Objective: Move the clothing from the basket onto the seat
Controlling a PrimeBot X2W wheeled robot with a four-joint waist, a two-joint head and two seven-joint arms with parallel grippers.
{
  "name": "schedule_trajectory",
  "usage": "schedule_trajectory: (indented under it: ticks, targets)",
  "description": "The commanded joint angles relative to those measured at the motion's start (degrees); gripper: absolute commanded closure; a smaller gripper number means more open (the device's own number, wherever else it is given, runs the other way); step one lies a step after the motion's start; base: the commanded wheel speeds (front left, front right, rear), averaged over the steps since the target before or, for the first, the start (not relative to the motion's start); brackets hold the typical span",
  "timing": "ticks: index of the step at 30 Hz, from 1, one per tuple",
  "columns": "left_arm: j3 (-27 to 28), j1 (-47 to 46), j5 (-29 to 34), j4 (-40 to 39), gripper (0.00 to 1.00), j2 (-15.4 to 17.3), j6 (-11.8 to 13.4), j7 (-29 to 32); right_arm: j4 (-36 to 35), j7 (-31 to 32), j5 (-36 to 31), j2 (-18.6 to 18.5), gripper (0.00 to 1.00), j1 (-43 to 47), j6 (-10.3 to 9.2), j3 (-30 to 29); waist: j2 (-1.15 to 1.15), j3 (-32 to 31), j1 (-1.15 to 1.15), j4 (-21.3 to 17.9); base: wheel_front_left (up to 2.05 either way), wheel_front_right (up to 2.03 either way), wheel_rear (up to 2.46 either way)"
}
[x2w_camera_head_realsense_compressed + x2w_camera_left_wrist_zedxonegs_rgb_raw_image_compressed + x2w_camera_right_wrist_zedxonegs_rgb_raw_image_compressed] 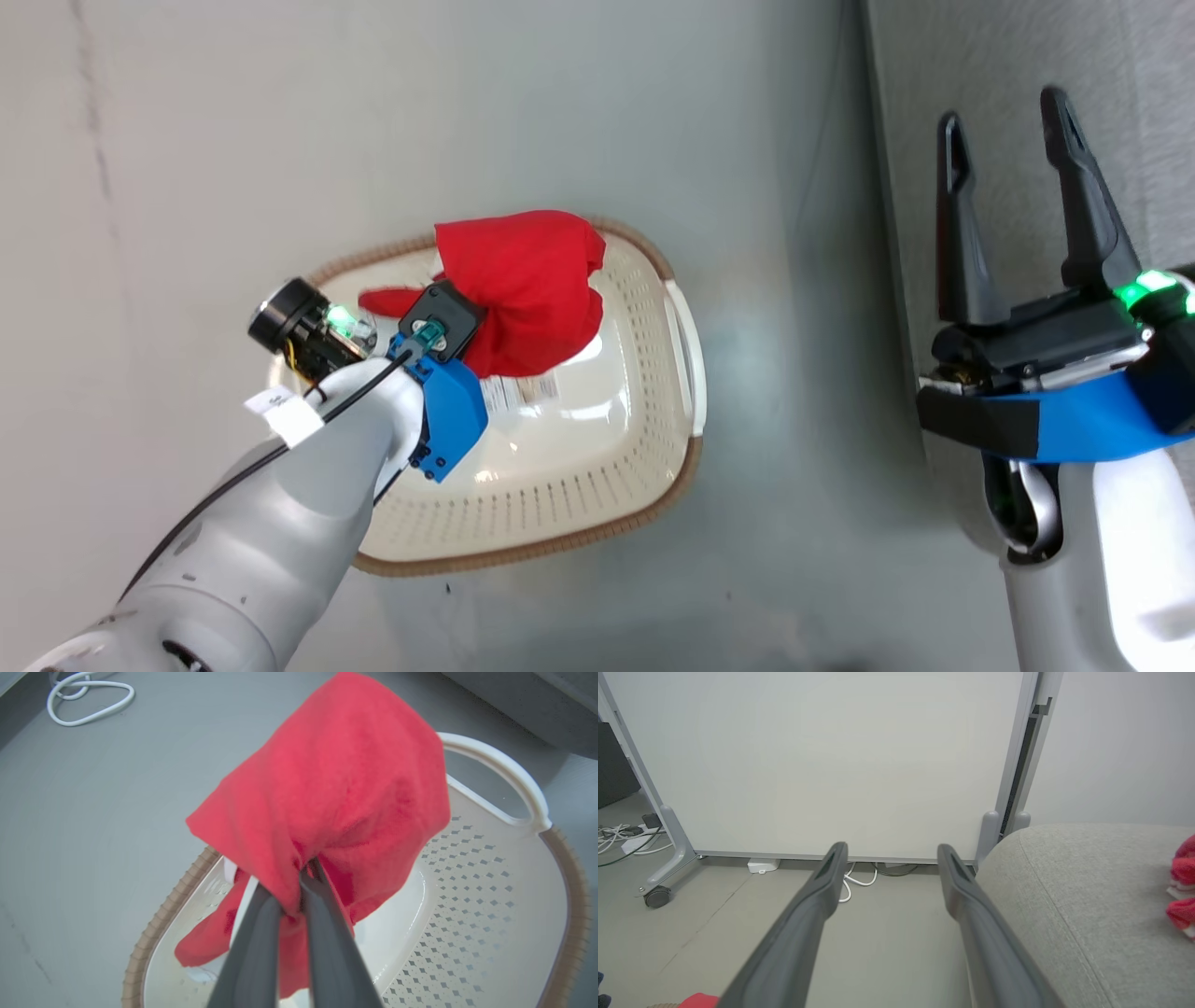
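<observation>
Pinching one red garment [336,779], your left gripper [306,873] holds it over the basket's [495,891] far edge; your right gripper [1004,110] hangs spread beside the seat [1087,896], which carries another red garment [1183,882].

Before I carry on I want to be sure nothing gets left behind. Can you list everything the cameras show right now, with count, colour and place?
bright red soft fabric garment: one, red, hanging over the basket.
red fabric garment with white trim: one, red and white, lying on the cushion.
cream-white perforated plastic laundry basket: one, cream with brown rim, on the floor.
large grey fabric sofa cushion: one, grey, right of the basket.
white wheeled partition panel: one, white with grey frame, standing behind the cushion.
white cable loop: one, white, on the floor.
smooth grey floor: one, grey, underneath.
left gripper: one, dark, shut on the hanging garment.
right gripper: one, dark, open, by the cushion.
</observation>
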Motion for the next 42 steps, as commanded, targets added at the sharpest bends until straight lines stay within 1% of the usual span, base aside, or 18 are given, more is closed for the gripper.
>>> schedule_trajectory:
  ticks: [1, 3, 8, 15, 19, 26, 31, 34, 38, 42]
  targets:
    - [1.1, 1.14, -0.8, -0.59, 1.0, 0.09, -0.02, -0.43, 0.72, -0.22, 0.47, -0.04, 0.0, 1.34, 0.01, -0.4, 0.0, -6.42, 0.01, 1.45, 0.0, 0.0, 0.0]
    - [2.74, 1.88, -1.35, -2.88, 1.0, 0.49, 0.47, -0.47, 1.41, -0.22, 0.56, -0.04, 0.0, 2.4, 0.01, -0.55, 0.0, -9.12, 0.01, 1.72, 0.0, 0.0, 0.0]
    - [7.57, 6.15, -0.73, -10.51, 1.0, 2.87, 1.77, -0.45, 3.42, -0.22, 0.79, -0.03, 0.0, 5.28, 0.02, -1.1, 0.0, -15.73, 0.01, 2.38, 0.0, 0.0, 0.0]
    - [15.59, 11.97, 2.71, -22.23, 1.0, 5.38, 3.18, -0.47, 5.11, -0.22, 1.08, -0.04, 0.0, 8.89, 0.01, -1.55, 0.0, -22.84, 0.01, 3.02, 0.0, 0.0, 0.0]
    - [19.48, 14.76, 5.87, -28.78, 1.0, 5.5, 3.72, -0.46, 5.88, -0.22, 1.07, -0.04, 0.0, 10.71, 0.02, -1.82, 0.0, -26.0, 0.01, 3.67, 0.0, 0.0, 0.0]
    - [25.5, 18.63, 8.55, -38.15, 1.0, 4.58, 2.45, -0.47, 7.05, -0.22, 1.37, -0.04, 0.0, 13.55, 0.01, -2.07, 0.0, -30.94, 0.01, 4.88, 0.0, 0.0, 0.0]
    - [28.25, 20.46, 9.0, -43.08, 1.0, 4.56, 1.4, -0.47, 7.47, -0.22, 1.99, -0.04, 0.0, 15.0, 0.02, -1.78, 0.0, -33.47, 0.01, 5.41, 0.0, 0.0, 0.0]
    - [29.17, 21.3, 9.19, -45.27, 1.0, 4.82, 1.17, -0.47, 7.61, -0.22, 2.39, -0.04, 0.0, 15.78, 0.02, -1.55, 0.0, -34.45, 0.01, 5.54, 0.0, 0.0, 0.0]
    - [28.83, 21.93, 9.56, -46.87, 1.0, 5.17, 0.83, -0.47, 7.65, -0.22, 2.79, -0.04, 0.0, 16.53, 0.02, -1.41, 0.0, -35.23, 0.01, 5.77, 0.0, 0.0, 0.0]
    - [28.6, 22.48, 9.79, -46.86, 1.0, 5.44, 0.71, -0.47, 7.45, -0.22, 3.14, -0.04, 0.0, 16.77, 0.02, -1.14, 0.0, -35.73, 0.01, 5.73, 0.0, 0.0, 0.0]
